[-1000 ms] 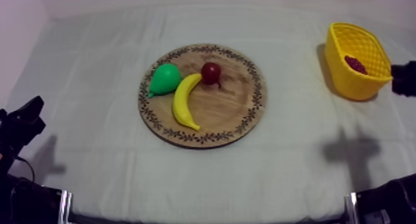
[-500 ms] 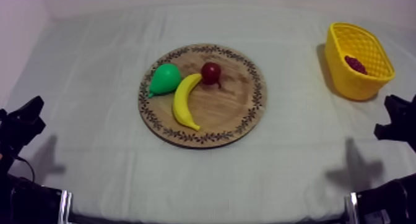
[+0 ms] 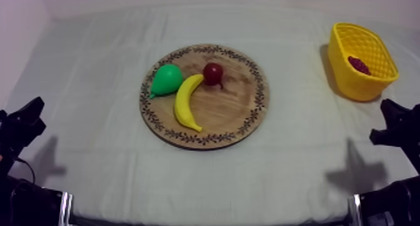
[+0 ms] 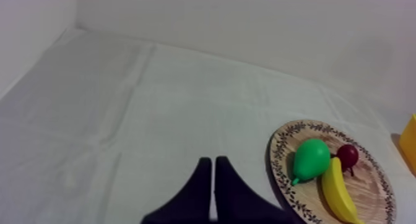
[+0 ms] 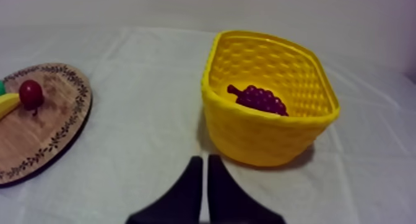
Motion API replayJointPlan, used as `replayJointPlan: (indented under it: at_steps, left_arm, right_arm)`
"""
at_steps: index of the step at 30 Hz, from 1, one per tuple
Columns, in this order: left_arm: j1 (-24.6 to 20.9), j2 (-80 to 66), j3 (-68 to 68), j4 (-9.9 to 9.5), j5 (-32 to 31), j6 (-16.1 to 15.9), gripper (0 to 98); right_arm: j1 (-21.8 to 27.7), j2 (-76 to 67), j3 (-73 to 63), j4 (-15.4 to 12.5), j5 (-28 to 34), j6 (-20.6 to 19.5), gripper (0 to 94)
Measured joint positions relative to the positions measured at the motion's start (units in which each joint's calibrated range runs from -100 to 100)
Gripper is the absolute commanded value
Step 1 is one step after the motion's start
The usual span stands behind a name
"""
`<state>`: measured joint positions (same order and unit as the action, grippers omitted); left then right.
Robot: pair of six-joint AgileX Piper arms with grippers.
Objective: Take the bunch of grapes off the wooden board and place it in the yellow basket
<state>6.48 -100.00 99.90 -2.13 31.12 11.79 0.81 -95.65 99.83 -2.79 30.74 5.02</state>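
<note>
The dark purple bunch of grapes (image 3: pixel 359 64) (image 5: pixel 260 99) lies inside the yellow basket (image 3: pixel 365 83) (image 5: pixel 247 133) at the table's right. The round wooden board (image 3: pixel 237 110) (image 4: pixel 365 177) (image 5: pixel 37 133) sits mid-table, bearing a green pear (image 3: pixel 165 79) (image 4: pixel 311 159), a banana (image 3: pixel 185 101) (image 4: pixel 337 192) and a small red fruit (image 3: pixel 213 73) (image 4: pixel 347 156) (image 5: pixel 31 93). My right gripper (image 3: pixel 390 123) (image 5: pixel 205 168) hangs low at the right edge, in front of the basket, its fingers together as a narrow wedge. My left gripper (image 3: pixel 28 116) (image 4: pixel 213 168) rests low at the left, shut on nothing.
The grey-white cloth (image 3: pixel 94 85) stretches wide between the board and each gripper. A pale wall rises behind the table's far edge (image 4: pixel 247 28). The right arm's shadow (image 3: pixel 353 172) falls on the cloth near the front right.
My right gripper has drawn back from beside the basket down toward the front right edge. The grapes stay in the basket. The left arm has not moved.
</note>
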Motion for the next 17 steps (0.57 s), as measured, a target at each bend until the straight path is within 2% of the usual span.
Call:
replayJointPlan:
  at_steps: [8, 17]
  left_arm:
    - [0.00, 0.00, 0.00, 0.00, 0.00, 0.00, 0.1]
    - [0.00, 0.00, 0.00, 0.00, 0.00, 0.00, 0.1]
  right_arm:
    - [-2.63, 0.00, 0.00, 1.17, 4.62, -1.86, 0.3]
    - [-2.91, 0.00, -0.06, 1.35, 4.97, 4.93, 0.3]
